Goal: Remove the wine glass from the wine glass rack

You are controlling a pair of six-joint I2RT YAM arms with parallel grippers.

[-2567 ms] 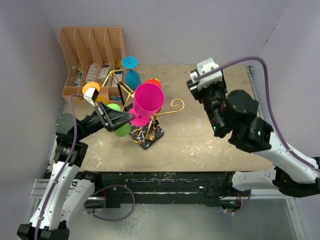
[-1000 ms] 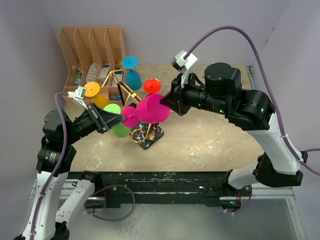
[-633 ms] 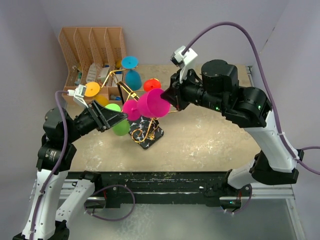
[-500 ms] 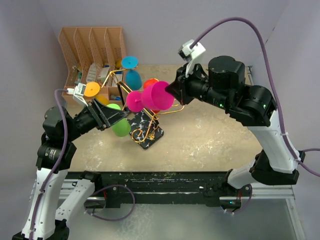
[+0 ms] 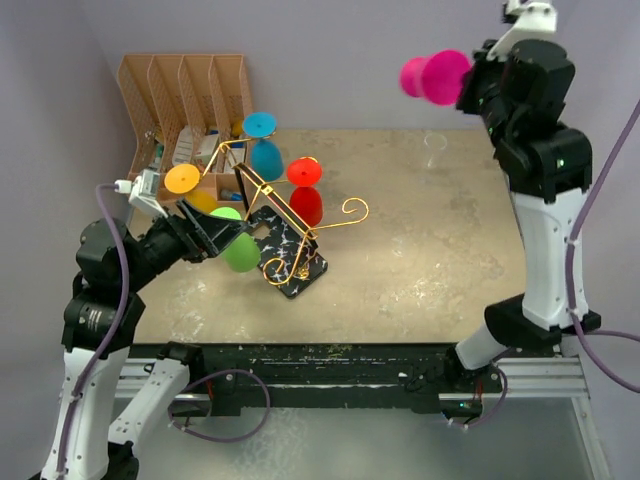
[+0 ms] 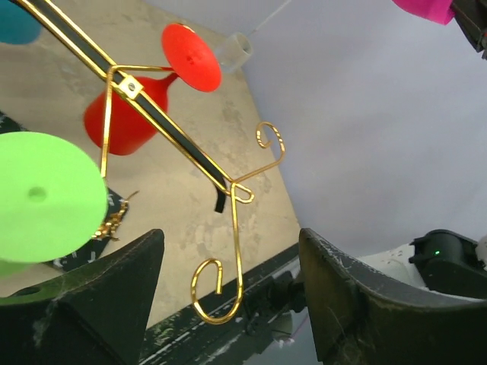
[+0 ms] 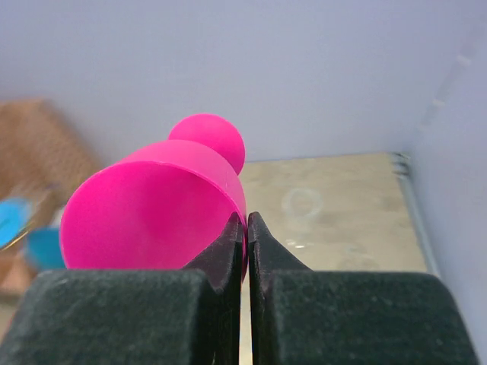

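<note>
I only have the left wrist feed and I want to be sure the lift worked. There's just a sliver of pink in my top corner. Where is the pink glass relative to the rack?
Observer: The pink wine glass is up in the air at the far right, well clear of the wine glass rack.
Operator: How is it held?
Observer: The right claw is shut on the edge of its bowl, and the glass lies sideways.
Operator: Is any glass on the rack outside my frame?
Observer: Yes, an orange glass hangs at the rack's left end, near the file organiser.
</note>
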